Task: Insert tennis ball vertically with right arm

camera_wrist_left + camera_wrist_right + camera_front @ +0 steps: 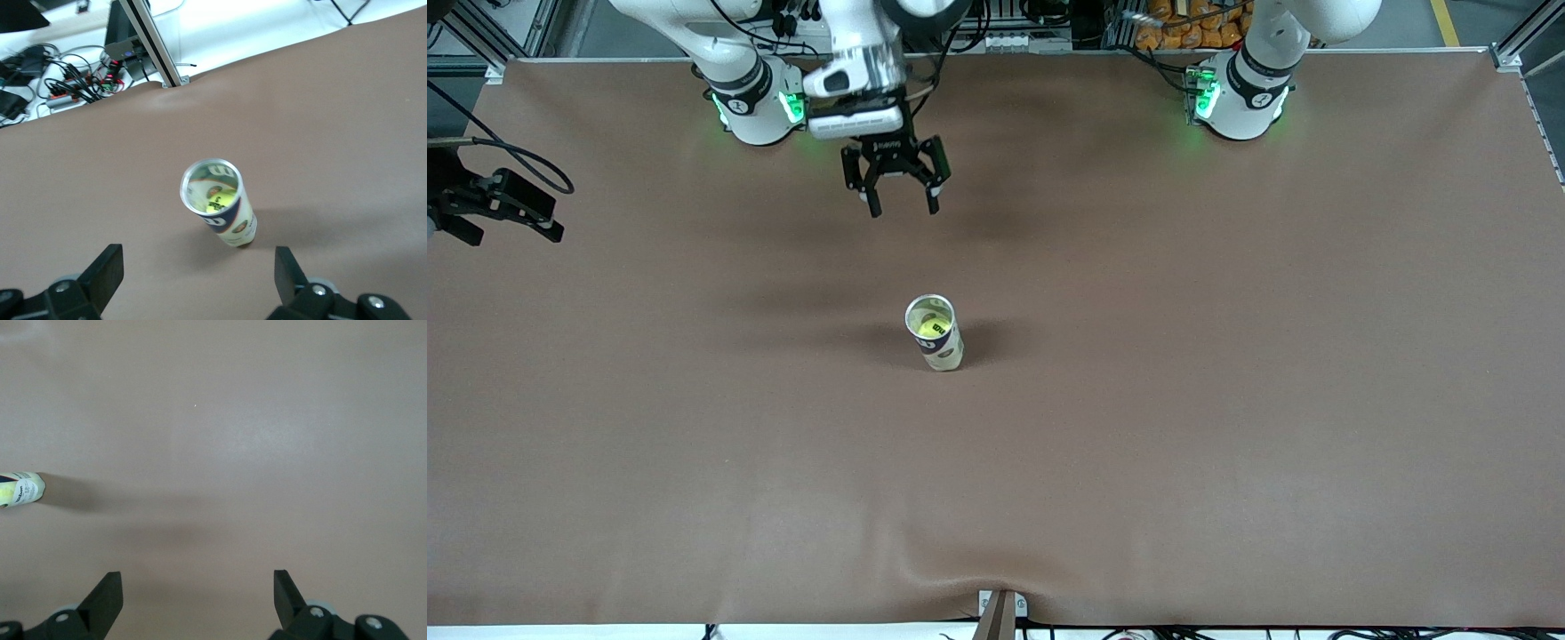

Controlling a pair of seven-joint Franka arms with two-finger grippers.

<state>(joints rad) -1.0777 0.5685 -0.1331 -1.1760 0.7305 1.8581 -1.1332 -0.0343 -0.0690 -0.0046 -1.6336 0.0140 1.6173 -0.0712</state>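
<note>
- The tennis ball (927, 327) sits inside an upright open can (935, 335) at mid-bench (1227, 400).
- The right tool (903, 206) hangs over bare bench, fingers spread, empty.
- The left tool (200, 280) is spread, empty, above the can.

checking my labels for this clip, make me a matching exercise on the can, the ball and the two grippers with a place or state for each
Things:
1. can
2. ball
3. right gripper
4. left gripper

Places or states:
A. inside the can
B. open, over bare cloth, the can off at the edge of its wrist view
C. upright on the cloth, top open
D. open, the can's open mouth in the middle of its wrist view

Pairs: 1-C, 2-A, 3-B, 4-D
</note>
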